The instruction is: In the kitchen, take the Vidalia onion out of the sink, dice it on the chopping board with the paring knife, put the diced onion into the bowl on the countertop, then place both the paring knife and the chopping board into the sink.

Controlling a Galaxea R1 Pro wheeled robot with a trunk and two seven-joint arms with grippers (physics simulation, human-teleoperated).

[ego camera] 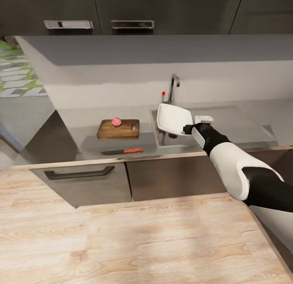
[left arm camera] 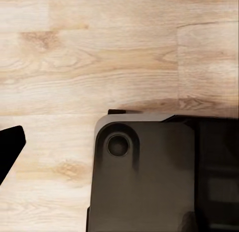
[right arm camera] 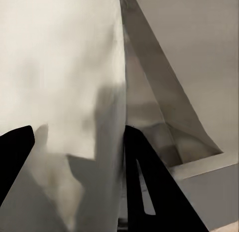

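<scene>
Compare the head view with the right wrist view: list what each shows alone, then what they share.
Head view alone: the small pinkish-red onion on the dark brown wooden chopping board, the red-handled paring knife lying on the glossy grey countertop in front of the board, and the angular chrome tap.

Right wrist view alone: the right gripper's black fingers close up, on either side of the bowl's edge.

Shared: the shallow white bowl, tilted over the grey steel sink.

we are in a kitchen: a steel countertop carries a sink with a chrome tap. left of the sink lie a chopping board and a knife. cabinets stand below it, a wood floor in front.
</scene>
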